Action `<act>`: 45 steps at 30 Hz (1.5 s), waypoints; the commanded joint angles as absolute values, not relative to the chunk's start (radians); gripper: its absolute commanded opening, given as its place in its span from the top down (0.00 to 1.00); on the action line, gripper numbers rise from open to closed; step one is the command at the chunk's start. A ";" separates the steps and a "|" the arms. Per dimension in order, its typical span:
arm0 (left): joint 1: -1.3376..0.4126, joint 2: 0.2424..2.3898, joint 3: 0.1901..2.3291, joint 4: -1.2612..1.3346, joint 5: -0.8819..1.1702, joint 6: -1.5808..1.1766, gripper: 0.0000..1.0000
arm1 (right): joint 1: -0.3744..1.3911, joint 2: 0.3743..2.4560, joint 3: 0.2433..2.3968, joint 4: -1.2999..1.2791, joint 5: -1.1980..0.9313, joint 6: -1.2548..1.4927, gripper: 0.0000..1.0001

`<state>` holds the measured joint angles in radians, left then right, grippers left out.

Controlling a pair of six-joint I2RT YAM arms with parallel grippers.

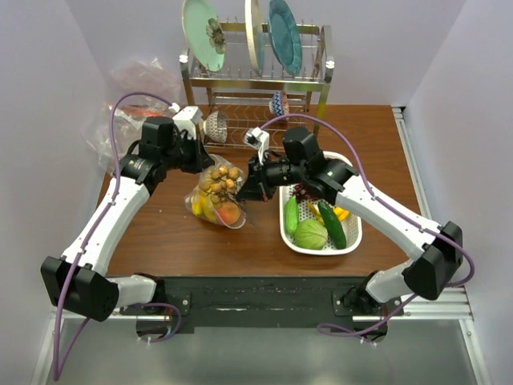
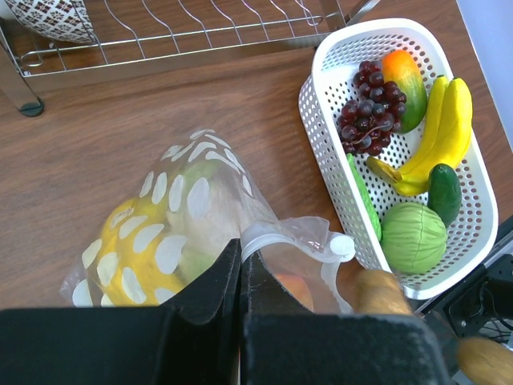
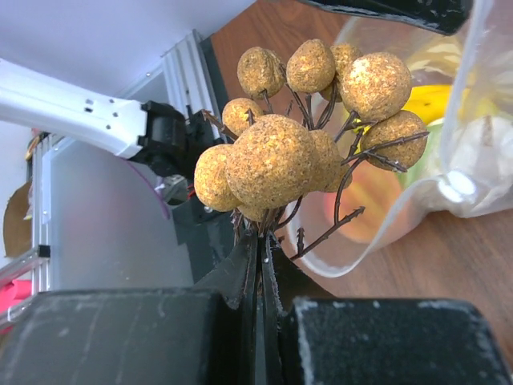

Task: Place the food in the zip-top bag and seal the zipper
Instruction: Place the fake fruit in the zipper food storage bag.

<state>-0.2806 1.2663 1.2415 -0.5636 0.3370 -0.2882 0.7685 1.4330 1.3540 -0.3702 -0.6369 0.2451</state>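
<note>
Right wrist: right hand pinches brown fruit cluster over zip-top bag.

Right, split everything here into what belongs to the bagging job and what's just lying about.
Job: zip-top bag; brown fruit cluster, pinched in the right end effector; left end effector, gripping the bag's mouth; grapes, bananas and cucumber in the white basket.
Lying about: dish rack; plates; plain plastic heap.
</note>
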 commanded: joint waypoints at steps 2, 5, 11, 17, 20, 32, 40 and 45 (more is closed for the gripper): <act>-0.275 1.239 1.295 -0.535 0.365 -0.304 1.00 | 0.776 1.459 1.330 -0.265 -0.557 0.245 1.00; -0.275 1.238 1.293 -0.532 0.377 -0.310 1.00 | 0.791 1.489 1.328 -0.291 -0.496 0.226 1.00; -0.275 1.241 1.287 -0.520 0.397 -0.321 1.00 | 0.834 1.549 1.325 -0.316 -0.434 0.201 1.00; -0.275 1.243 1.292 -0.525 0.399 -0.322 1.00 | 0.841 1.617 1.345 -0.373 -0.353 0.186 1.00; -0.275 1.241 1.296 -0.531 0.397 -0.319 1.00 | 0.839 1.632 1.347 -0.402 -0.286 0.190 1.00; -0.275 1.246 1.232 -0.476 0.446 -0.348 1.00 | 0.868 1.703 1.462 -0.399 -0.333 0.242 1.00; -0.298 1.223 1.197 -0.422 0.477 -0.387 1.00 | 0.867 1.816 1.617 -0.431 -0.301 0.353 1.00; -0.310 1.212 1.180 -0.402 0.485 -0.408 1.00 | 0.865 1.845 1.671 -0.422 -0.273 0.448 1.00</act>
<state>-0.2939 1.2594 1.1912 -0.4862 0.4274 -0.3630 0.8654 1.8488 1.6062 -0.4454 -0.3191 0.3458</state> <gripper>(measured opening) 0.018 0.014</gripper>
